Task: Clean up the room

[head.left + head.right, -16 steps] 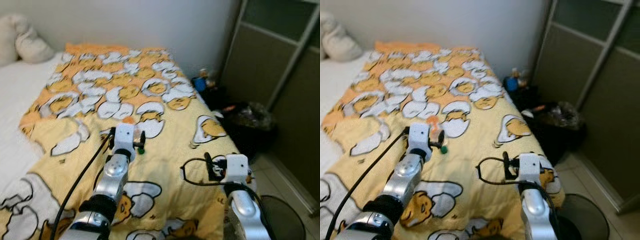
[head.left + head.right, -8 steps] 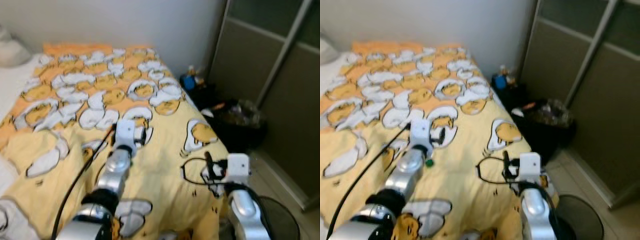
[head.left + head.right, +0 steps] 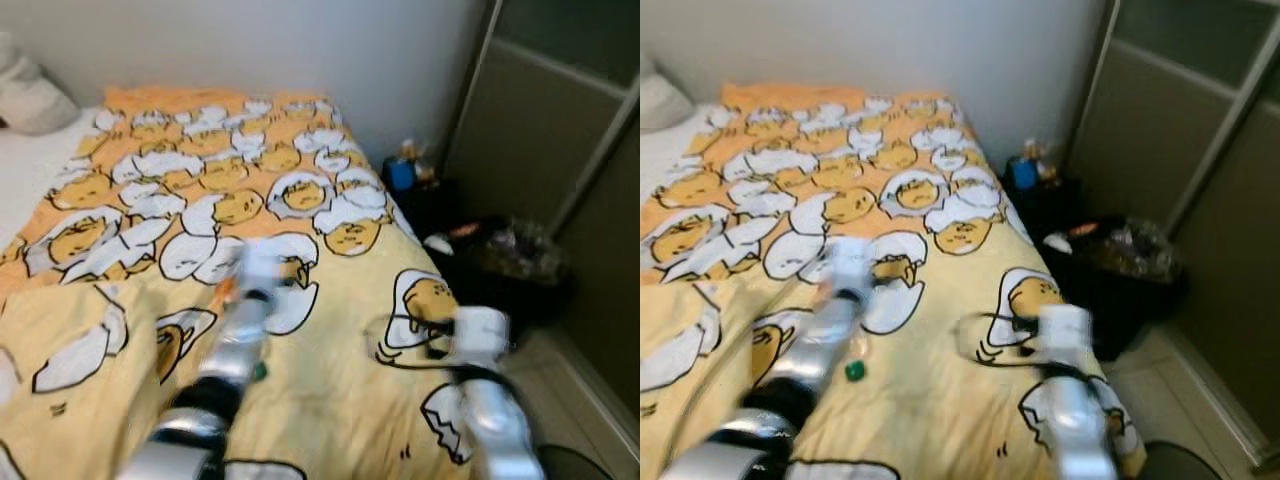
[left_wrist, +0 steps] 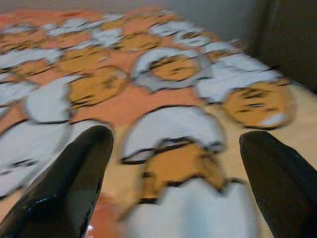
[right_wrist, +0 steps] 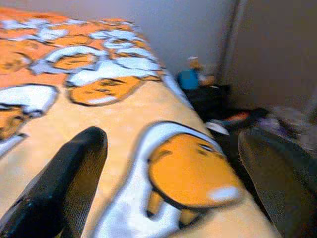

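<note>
The head views are blurred by motion. My left gripper hangs low over the yellow egg-print blanket at the middle of the bed. Its fingers stand open with blanket and an orange-red thing in view between them. A small green thing lies on the blanket beside my left forearm, nearer to me than the gripper. My right gripper hovers over the bed's right edge. It is open too, its fingers wide apart above an egg print.
A black rubbish bag and a blue item sit on the floor right of the bed, before dark sliding panels. A pillow lies at the far left on the white sheet.
The whole picture has swung and blurred, so the camera moved. The left gripper now sits farther up the bed from the green thing than before. Both grippers stay empty.
</note>
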{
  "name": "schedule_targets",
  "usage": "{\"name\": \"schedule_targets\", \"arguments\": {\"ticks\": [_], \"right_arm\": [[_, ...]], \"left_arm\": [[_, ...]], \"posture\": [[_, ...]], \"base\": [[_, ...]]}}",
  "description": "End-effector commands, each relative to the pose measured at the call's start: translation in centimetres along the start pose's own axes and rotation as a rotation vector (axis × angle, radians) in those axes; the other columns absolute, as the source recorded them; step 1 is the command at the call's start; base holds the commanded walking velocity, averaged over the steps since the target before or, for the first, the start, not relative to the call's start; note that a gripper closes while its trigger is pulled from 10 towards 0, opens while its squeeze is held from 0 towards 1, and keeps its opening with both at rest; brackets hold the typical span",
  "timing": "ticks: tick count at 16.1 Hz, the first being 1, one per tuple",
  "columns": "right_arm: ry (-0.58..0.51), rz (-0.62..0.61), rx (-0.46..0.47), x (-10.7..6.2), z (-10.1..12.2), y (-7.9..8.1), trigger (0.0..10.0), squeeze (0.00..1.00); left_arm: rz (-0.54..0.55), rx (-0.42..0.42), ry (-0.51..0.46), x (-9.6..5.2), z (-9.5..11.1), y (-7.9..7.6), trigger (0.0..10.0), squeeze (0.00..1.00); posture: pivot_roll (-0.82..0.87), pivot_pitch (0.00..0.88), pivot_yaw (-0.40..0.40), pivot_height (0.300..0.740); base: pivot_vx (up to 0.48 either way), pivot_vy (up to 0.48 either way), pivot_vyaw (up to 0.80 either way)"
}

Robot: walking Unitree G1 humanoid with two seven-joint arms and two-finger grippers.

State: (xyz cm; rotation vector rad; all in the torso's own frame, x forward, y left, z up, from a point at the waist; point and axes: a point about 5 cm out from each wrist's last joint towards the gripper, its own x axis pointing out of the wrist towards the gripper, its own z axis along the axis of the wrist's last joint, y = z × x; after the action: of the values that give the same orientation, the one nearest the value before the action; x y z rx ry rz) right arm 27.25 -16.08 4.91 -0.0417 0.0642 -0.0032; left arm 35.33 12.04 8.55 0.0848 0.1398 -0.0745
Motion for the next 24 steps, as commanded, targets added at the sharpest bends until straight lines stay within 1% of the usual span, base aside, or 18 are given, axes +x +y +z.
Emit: {"name": "schedule_targets", "arguments": {"ticks": [1,2,3,4,5,7,9,11,13,15,16,18,19,20,21,22,23,24], "right_arm": [[0.002,-0.041,-0.02,-0.1,0.0,-1.4,10.0,1.0],[0.002,-0.041,-0.02,-0.1,0.0,-1.4,10.0,1.0],[0.06,-0.045,-0.07,-4.8,-1.1,-2.8,10.0,1.0],[0.14,-0.037,-0.133,-10.6,-1.3,-3.8,10.0,1.0],[0.154,-0.044,-0.146,-11.7,-1.1,-4.0,10.0,1.0],[0.144,-0.062,-0.139,-11.4,-0.9,-3.9,10.0,1.0],[0.141,-0.06,-0.123,-11.3,-0.9,-3.3,10.0,1.0],[0.177,-0.054,-0.106,-11.4,-0.7,-2.7,10.0,1.0],[0.164,-0.029,-0.091,-10.8,-0.5,-1.8,10.0,1.0],[0.124,0.053,-0.044,-10.6,0.1,-0.3,10.0,1.0],[0.116,0.09,-0.04,-10.6,0.3,0.3,10.0,1.0],[0.114,0.118,-0.037,-10.8,0.6,1.2,10.0,1.0],[0.118,0.123,-0.034,-10.9,0.5,1.6,10.0,1.0],[0.121,0.124,-0.031,-11.0,0.4,1.8,10.0,1.0],[0.131,0.132,-0.031,-11.2,0.2,2.1,10.0,1.0],[0.135,0.13,-0.035,-11.4,0.2,1.9,10.0,1.0],[0.141,0.124,-0.039,-11.5,0.3,1.5,10.0,1.0],[0.148,0.12,-0.044,-11.5,0.2,1.3,10.0,1.0]], "left_arm": [[-0.036,-0.01,-0.014,0.1,0.6,-1.5,10.0,0.0],[-0.036,-0.01,-0.014,0.1,0.6,-1.5,10.0,0.0],[0.179,-0.008,0.046,1.2,1.1,0.7,10.0,0.0],[0.464,0.015,0.11,1.5,1.7,4.1,10.0,0.0],[0.53,0.01,0.129,1.4,1.6,5.0,10.0,0.0],[0.507,0.008,0.11,1.1,1.3,5.0,10.0,0.0],[0.443,0.033,0.088,0.4,-0.1,4.6,10.0,0.0],[0.454,0.062,0.134,-0.5,-2.0,4.8,10.0,0.0],[0.466,0.073,0.17,-0.8,-2.7,5.4,10.0,0.0],[0.458,0.084,0.16,-0.6,-2.3,5.6,10.0,0.0],[0.431,0.114,0.103,0.0,-1.1,5.4,10.0,0.0],[0.392,0.166,0.05,0.8,0.6,5.0,10.0,0.0],[0.386,0.184,0.056,1.0,1.0,4.8,10.0,0.0],[0.387,0.177,0.082,1.1,0.8,4.8,10.0,0.0],[0.383,0.144,0.156,1.1,0.2,4.7,10.0,0.0],[0.353,0.141,0.186,1.1,-0.1,4.4,0.0,0.0],[0.324,0.133,0.21,1.0,-0.5,4.2,0.0,0.0],[0.327,0.09,0.263,0.7,-1.4,4.3,0.0,0.0]], "posture": [[0.07,0.0,0.027,0.74],[0.07,0.0,0.027,0.74],[-0.19,0.258,-0.055,0.74],[-0.19,0.261,-0.049,0.74],[-0.19,0.26,-0.04,0.74],[-0.18,0.254,-0.027,0.74],[-0.15,0.246,-0.013,0.74],[-0.11,0.245,-0.004,0.74],[-0.1,0.243,0.004,0.74],[-0.1,0.248,0.02,0.74],[-0.1,0.254,0.032,0.74],[-0.11,0.27,0.056,0.74],[-0.11,0.276,0.069,0.74],[-0.11,0.279,0.073,0.74],[-0.12,0.281,0.073,0.74],[-0.13,0.281,0.071,0.74],[-0.14,0.278,0.06,0.74],[-0.15,0.276,0.055,0.74]], "base": [[0.48,0.0,0.0],[0.48,0.0,0.0],[0.0,0.0,0.0],[0.0,0.0,0.0],[0.0,0.0,0.0],[0.0,0.0,0.0],[0.0,0.0,0.0],[0.0,0.0,0.0],[0.0,0.0,0.0],[0.0,0.0,0.0],[0.0,0.0,0.0],[0.0,0.0,0.0],[0.0,0.0,0.0],[0.0,0.0,0.0],[0.0,0.0,0.0],[0.0,0.0,0.0],[0.0,0.0,0.0],[0.0,0.0,0.0]]}}
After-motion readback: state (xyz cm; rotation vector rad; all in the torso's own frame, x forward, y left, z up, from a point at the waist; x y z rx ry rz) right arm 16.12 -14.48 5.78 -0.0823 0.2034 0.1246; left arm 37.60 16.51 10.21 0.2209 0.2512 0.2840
